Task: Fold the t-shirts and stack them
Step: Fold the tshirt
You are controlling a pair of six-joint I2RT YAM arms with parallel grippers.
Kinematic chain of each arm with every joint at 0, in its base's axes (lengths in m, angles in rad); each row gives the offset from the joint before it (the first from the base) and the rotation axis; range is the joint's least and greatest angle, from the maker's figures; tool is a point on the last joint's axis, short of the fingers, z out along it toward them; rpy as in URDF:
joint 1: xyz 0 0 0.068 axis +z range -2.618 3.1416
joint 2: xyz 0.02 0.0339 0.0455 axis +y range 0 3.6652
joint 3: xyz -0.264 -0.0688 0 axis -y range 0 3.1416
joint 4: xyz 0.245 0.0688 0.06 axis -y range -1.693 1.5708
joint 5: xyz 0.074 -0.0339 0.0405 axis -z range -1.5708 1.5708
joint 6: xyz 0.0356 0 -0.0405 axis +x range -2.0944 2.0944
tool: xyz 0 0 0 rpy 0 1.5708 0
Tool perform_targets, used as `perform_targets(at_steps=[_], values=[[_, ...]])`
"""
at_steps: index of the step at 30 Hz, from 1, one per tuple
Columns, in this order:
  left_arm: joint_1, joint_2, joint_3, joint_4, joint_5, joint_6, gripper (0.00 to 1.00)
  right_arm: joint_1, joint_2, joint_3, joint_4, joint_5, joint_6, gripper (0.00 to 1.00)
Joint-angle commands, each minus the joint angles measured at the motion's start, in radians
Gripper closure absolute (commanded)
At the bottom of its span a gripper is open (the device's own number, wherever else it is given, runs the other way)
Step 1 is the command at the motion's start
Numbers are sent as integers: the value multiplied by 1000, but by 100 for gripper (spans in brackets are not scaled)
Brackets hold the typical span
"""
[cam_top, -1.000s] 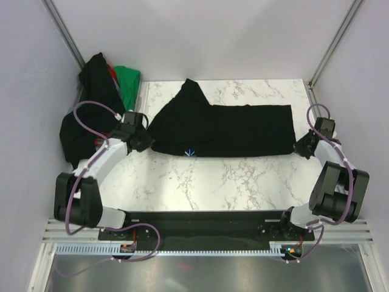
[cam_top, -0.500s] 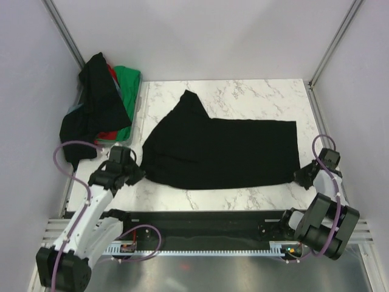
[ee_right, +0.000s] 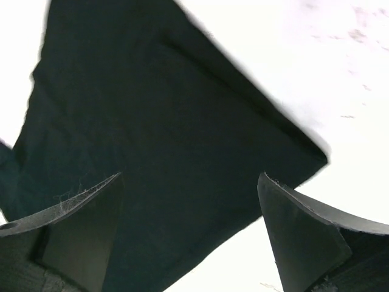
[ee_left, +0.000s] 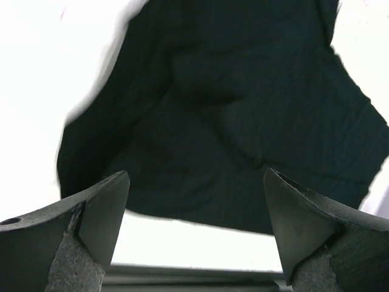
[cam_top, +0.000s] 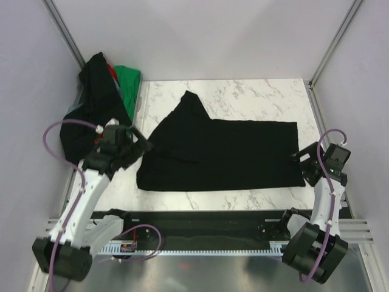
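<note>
- Grey left gripper (ee_left: pixel 194 176) and right gripper (ee_right: pixel 189 176) both gape, holding nothing, above opposite ends of the black t-shirt (cam_top: pixel 225 152).
- Limp, light cloth, I judge; pinch its near corners, or it sags.
- It lies flat across the bench (cam_top: pixel 243 91), long axis left-right, a sleeve peaking toward the far left.

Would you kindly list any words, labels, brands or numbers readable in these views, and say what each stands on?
None can be read.
The black shirt shows no print or tag in any view.
The small red part near the bottom edge of the top view is too small to read.
</note>
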Motion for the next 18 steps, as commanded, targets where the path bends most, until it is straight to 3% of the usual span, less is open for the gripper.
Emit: perform_targets(at_steps=[1,5,12,14,18], values=[[4,281,188,180,-46,231,2,112,-39,45,14,21,12,2],[4,632,452,270,-19,320,2,330,-13,65,68,173,29,2],[-12,1282,1147,278,49,376,3,655,18,-49,336,264,44,2],[-22,1461,1367,278,104,393,3,712,6,-69,412,299,33,2],[-32,1703,1650,278,137,398,1,818,-28,-156,532,347,36,2]])
